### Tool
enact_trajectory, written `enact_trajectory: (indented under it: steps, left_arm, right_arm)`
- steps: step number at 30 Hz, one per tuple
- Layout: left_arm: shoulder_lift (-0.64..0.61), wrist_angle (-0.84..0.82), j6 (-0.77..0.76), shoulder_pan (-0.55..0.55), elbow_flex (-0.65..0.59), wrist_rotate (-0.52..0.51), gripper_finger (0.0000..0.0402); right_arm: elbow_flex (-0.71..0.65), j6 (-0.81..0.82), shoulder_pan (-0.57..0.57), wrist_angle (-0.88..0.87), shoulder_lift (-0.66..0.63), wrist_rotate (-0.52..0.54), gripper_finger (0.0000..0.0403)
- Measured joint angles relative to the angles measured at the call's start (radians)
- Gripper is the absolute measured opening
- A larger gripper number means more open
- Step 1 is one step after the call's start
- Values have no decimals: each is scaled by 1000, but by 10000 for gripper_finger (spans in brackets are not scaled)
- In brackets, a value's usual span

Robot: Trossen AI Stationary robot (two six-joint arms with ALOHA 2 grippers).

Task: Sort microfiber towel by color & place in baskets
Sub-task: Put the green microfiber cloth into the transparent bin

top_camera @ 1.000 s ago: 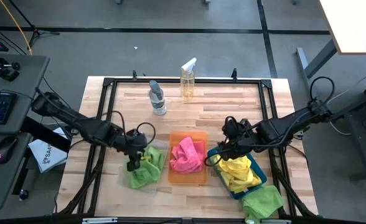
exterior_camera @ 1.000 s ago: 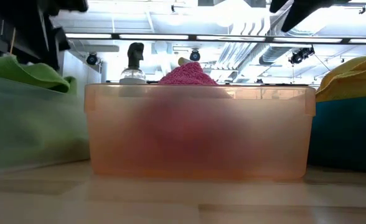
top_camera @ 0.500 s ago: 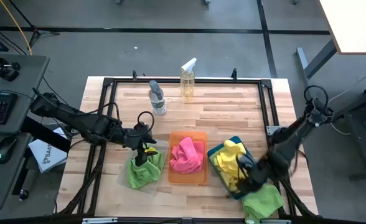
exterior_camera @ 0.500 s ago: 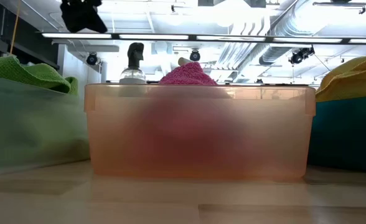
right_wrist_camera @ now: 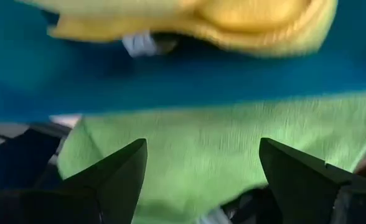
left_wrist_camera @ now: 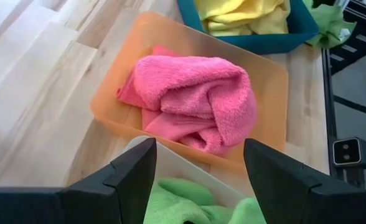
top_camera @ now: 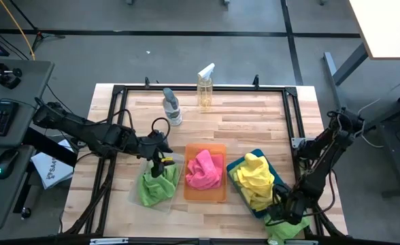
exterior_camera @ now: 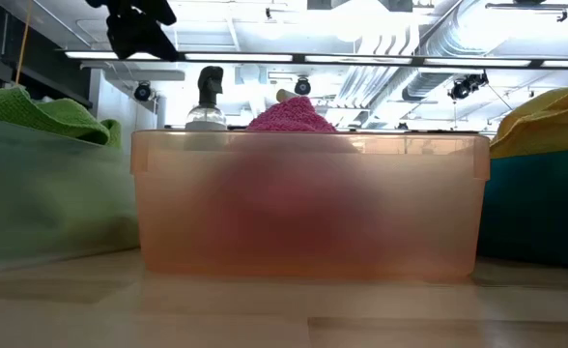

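Wooden boards make up the worktop (top_camera: pixel 254 119), and we use the orange basket (top_camera: pixel 205 195) in its middle as our landmark. We see a pink towel (top_camera: pixel 204 170) lying inside it.

Just beside the orange basket, on the left arm's side, sits the clear basket (top_camera: pixel 135 196) with a green towel (top_camera: pixel 156 187) in it. Our left claw (top_camera: pixel 160 161) hangs over that basket. Its fingers are partly open and hold nothing.

On the other side of the orange basket sits the teal basket (top_camera: pixel 238 167), turned at a slant. Yellow towels (top_camera: pixel 256 182) are piled in it.

Past the teal basket, at the worktop's near corner, a loose green towel (top_camera: pixel 292 226) lies on the wood. Our right claw (top_camera: pixel 283 211) is low over this towel, just beside the teal basket. Its fingers are spread apart, and the towel shows between them, not pinched.

Behind the orange basket, near the far edge, stand two spray bottles (top_camera: pixel 172 107).
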Motion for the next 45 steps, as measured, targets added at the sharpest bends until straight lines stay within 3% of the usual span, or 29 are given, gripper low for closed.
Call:
enact_trajectory:
  steps: [8, 14, 16, 18, 22, 27, 33, 38, 41, 45]
  left_arm:
    - [0, 2, -10, 6, 0, 10, 230]
    - [0, 2, -8, 6, 0, 10, 230]
    - [0, 2, -8, 6, 0, 10, 230]
    - [0, 1, -8, 6, 1, 10, 230]
    - [-7, -1, 28, 6, 22, 10, 230]
    - [-27, 2, 114, 23, 89, -9, 229]
    - [-42, 23, 226, 60, 194, -75, 229]
    - [-45, 90, 325, 87, 269, -85, 229]
    - [-44, 111, 363, 92, 326, -81, 229]
    - [-45, 115, 413, 92, 438, -42, 229]
  right_arm:
    - [-41, -56, -4, 28, 59, 24, 307]
    - [-45, -142, -2, 118, 170, -23, 293]
    - [-31, -170, -4, 113, 203, -64, 262]
    - [-9, -197, -3, 104, 232, -93, 204]
    - [60, -278, -1, 26, 249, -58, 38]
    - [217, -434, -20, -30, 194, 13, 19]
    - [448, -745, -107, -68, 108, 300, 9]
    - [593, -1141, -278, -70, 109, 521, 4]
    - [620, -1375, -417, -10, 131, 539, 2]
    - [620, -1617, -603, 231, 191, 472, 2]
